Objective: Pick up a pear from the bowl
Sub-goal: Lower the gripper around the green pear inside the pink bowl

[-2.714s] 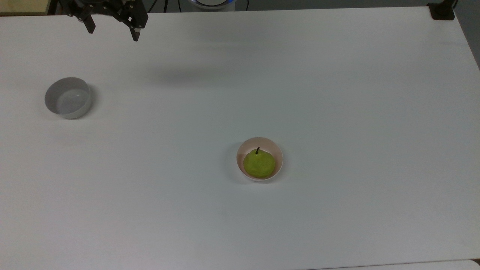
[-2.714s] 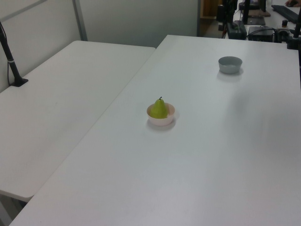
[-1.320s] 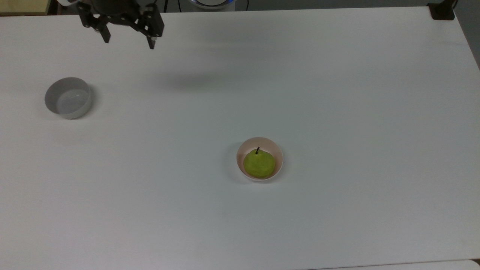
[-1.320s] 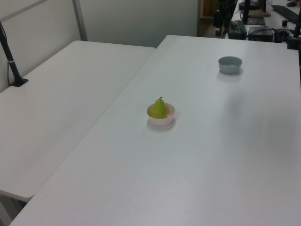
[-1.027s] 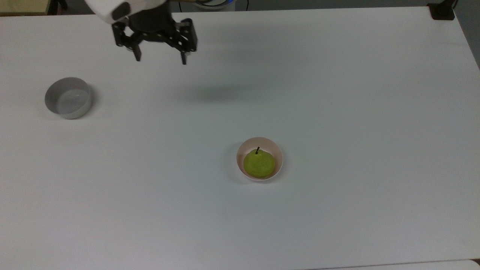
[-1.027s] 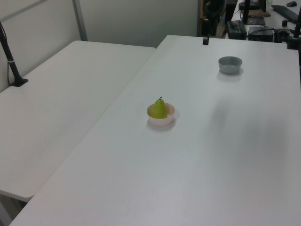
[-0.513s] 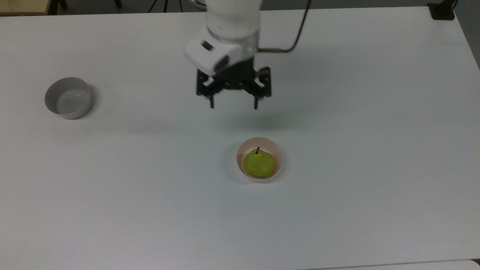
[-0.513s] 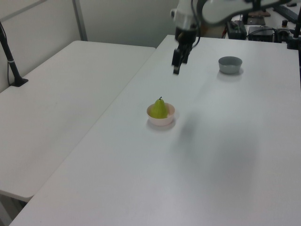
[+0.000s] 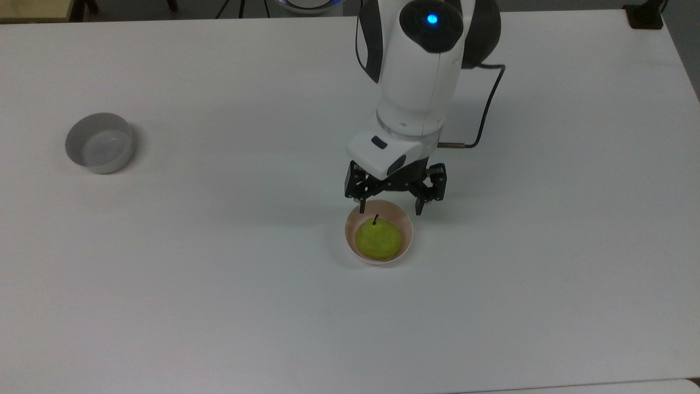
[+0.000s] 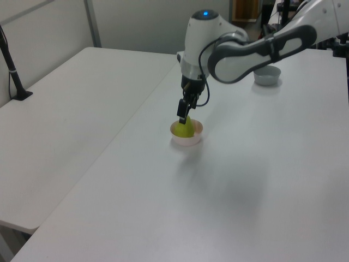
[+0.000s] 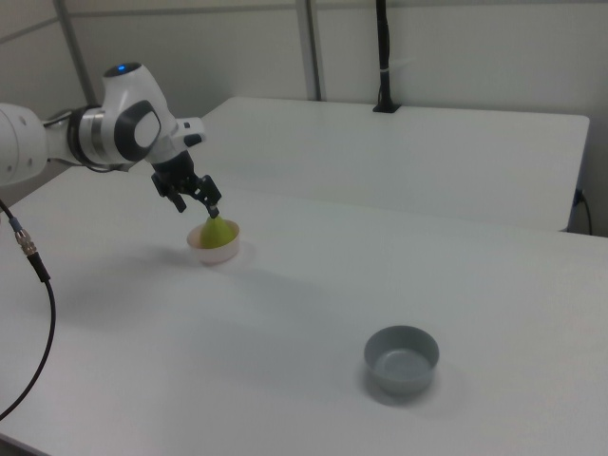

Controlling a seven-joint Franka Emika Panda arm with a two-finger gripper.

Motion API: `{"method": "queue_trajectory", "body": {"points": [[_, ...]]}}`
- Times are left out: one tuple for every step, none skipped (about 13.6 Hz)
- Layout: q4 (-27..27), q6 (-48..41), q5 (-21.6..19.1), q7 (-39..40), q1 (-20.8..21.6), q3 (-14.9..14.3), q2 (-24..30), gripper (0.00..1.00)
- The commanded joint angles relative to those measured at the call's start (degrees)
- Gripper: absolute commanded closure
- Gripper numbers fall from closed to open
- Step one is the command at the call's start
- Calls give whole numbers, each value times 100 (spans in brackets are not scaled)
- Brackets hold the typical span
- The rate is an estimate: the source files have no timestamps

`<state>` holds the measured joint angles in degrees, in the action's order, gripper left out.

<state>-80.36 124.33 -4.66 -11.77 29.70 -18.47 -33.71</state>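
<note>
— Near the middle of the worktop, what sits where?
— The pink bowl stands there with the pear inside it, stem up. In the top view the pear fills most of the bowl, lying toward its lower rim.

— And the claw?
— The claw hangs just above the bowl's upper rim in the top view, fingers spread wide, holding nothing. One fingertip is over the rim by the stem; the other is just outside the rim on the top view's right. In the left view the claw is at the pear's top; I cannot tell if it touches.

— How much open room is there?
— Plenty. Bare worktop lies all round the bowl, which is well clear of every edge. The grey bowl stands well apart, toward the top view's left. In the right view a seam separates this worktop from a second one behind.
</note>
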Motion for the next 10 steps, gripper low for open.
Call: {"method": "queue_trajectory", "body": {"points": [[126, 161, 35, -89, 88, -148, -319, 6], [126, 162, 44, -89, 80, -148, -381, 8], [126, 162, 52, -80, 80, -148, -460, 12], [126, 214, 53, -80, 71, -148, -496, 14], [108, 345, 61, -89, 80, -148, -557, 16], [108, 381, 61, -89, 80, -148, -592, 18], [99, 451, 79, -89, 71, -148, -610, 20], [99, 486, 70, -89, 71, -148, -610, 21], [99, 487, 79, -89, 53, -148, -610, 24], [99, 487, 79, -89, 53, -148, -610, 28]]}}
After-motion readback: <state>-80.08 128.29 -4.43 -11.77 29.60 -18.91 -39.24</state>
